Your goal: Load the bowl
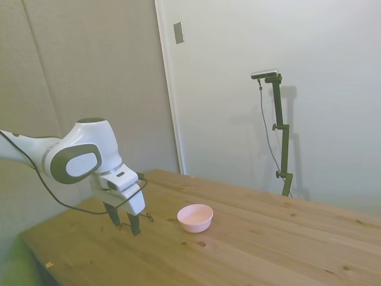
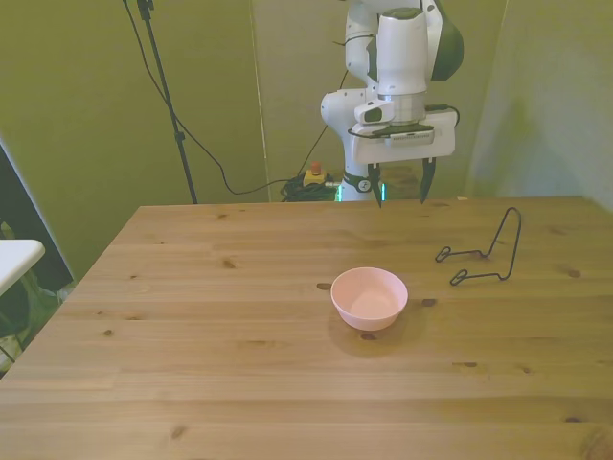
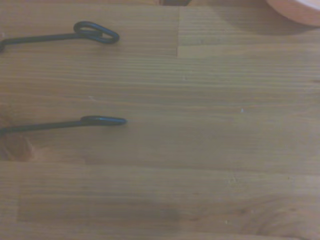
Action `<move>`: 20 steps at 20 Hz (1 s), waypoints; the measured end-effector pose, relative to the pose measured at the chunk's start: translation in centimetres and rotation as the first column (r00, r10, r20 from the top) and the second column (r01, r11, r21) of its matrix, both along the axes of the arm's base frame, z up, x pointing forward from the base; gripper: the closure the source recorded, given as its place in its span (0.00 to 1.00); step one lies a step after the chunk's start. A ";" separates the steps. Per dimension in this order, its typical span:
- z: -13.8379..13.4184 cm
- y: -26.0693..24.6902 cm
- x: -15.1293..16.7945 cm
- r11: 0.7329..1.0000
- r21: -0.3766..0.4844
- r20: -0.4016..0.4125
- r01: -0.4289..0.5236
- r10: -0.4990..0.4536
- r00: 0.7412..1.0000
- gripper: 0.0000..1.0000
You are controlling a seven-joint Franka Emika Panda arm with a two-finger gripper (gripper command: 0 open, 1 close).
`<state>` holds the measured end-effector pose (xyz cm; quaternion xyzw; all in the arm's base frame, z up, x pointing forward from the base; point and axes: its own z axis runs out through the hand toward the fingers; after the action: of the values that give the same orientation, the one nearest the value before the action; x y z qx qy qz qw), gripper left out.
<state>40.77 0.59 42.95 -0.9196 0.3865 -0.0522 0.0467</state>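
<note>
The pale pink bowl (image 1: pixel 195 217) (image 2: pixel 370 297) stands upright and empty near the middle of the wooden table (image 2: pixel 192 364). Only its rim (image 3: pixel 295 9) shows at a corner of the wrist view. My gripper (image 1: pixel 125 227) (image 2: pixel 402 196) hangs open a little above the table, with nothing between its fingers. It is beyond the bowl, toward the table's far edge and slightly to the front view's right. A thin black wire rack (image 2: pixel 484 254) (image 3: pixel 95 32) rests on the table to the front view's right of the bowl, with its two looped feet in the wrist view.
A white surface (image 2: pixel 14 259) juts in beside the table at the front view's left edge. Cables and a small red-topped box (image 2: pixel 313 174) lie on the floor behind the table. Bare wood lies between bowl and near edge.
</note>
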 end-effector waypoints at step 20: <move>-1.3 -4.8 15.1 0.993 -0.108 0.086 -0.042 0.051 0.995 0.00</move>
<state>55.91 -4.20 41.68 -0.9263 0.3592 -0.1124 0.0163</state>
